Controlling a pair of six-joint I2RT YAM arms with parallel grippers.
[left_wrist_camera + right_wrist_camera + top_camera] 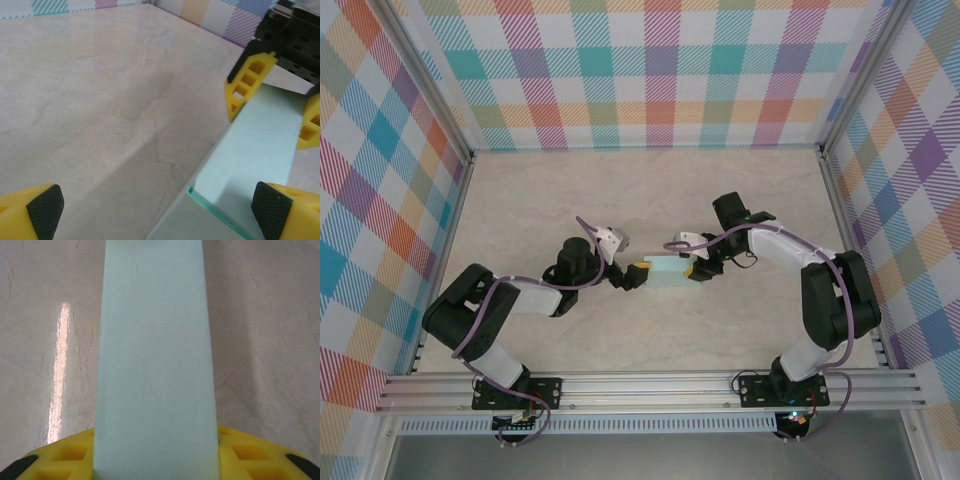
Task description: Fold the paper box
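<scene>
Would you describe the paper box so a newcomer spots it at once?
Find the beige table inside plaid walls. Mid-table, the right hand grips the paper box, facing the open left hand. It is plain pale mint between yellow fingers.

Open table (pixel 650 190) beyond paper box (pixel 667 271); walls (pixel 650 70) distant.

Lab robot cell, plaid backdrop walls (pixel 660 70), marble-look table (pixel 650 190), aluminium rail frame (pixel 650 386)

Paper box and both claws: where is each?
paper box (pixel 157 365): right wrist view, middle of face.
left claw (pixel 159 212): left wrist view, between fingertips.
right claw (pixel 694 270): top external view, between fingertips.
</scene>
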